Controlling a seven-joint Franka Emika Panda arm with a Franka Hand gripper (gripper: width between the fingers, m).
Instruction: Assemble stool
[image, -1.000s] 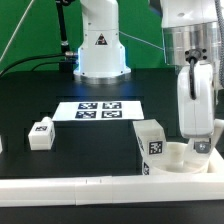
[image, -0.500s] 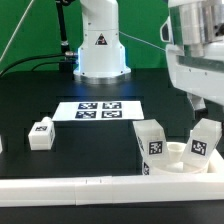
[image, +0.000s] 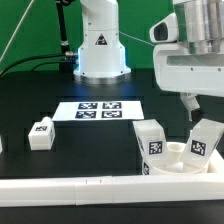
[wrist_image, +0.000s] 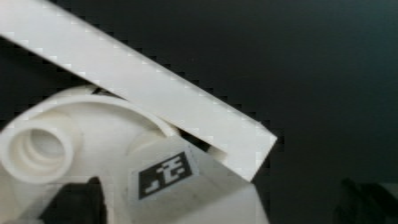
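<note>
Near right on the tabletop (image: 100, 150), the seat (image: 176, 161) holds two legs (image: 152, 143), both tilted; third leg (image: 40, 133) lies loose left; jaws wide, empty.

Smooth matt white plastic stool (image: 180, 160)

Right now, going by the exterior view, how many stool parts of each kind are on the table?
Seat disc: 1
Legs: 3 (two tilted legs at the seat, loose leg apart)
Total: 4
Not counted: white piece cut off at the exterior view's left edge.
</note>
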